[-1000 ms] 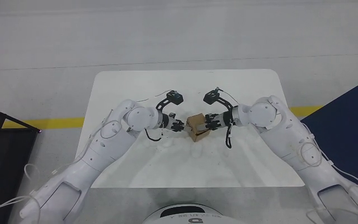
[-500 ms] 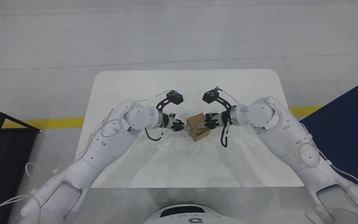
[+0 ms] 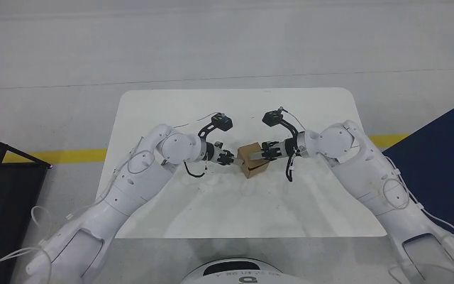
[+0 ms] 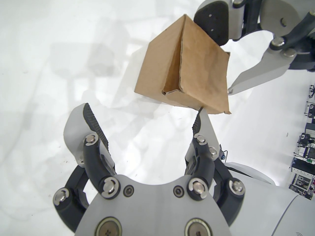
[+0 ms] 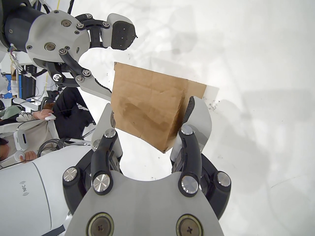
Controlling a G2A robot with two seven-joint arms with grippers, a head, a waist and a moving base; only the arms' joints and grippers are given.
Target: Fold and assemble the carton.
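A small brown cardboard carton (image 3: 252,160) sits at the middle of the white table (image 3: 319,206), partly folded, with one side flap standing loose (image 4: 172,74). My right gripper (image 5: 151,111) is part open around the carton (image 5: 147,104), one finger on each of two opposite sides. The left gripper (image 4: 145,116) stands open just beside the carton (image 4: 192,67), and one fingertip (image 4: 199,114) touches its lower corner. In the top view the left gripper (image 3: 225,159) and the right gripper (image 3: 268,151) face each other across the carton.
The table's bare surface spreads widely around the carton on all sides. A blue object (image 3: 436,138) lies off the table's right edge and a black frame (image 3: 18,160) stands off its left edge.
The right wrist has shifted slightly to the right and back, with the carton turning a little in its grip. The left arm has stayed put.
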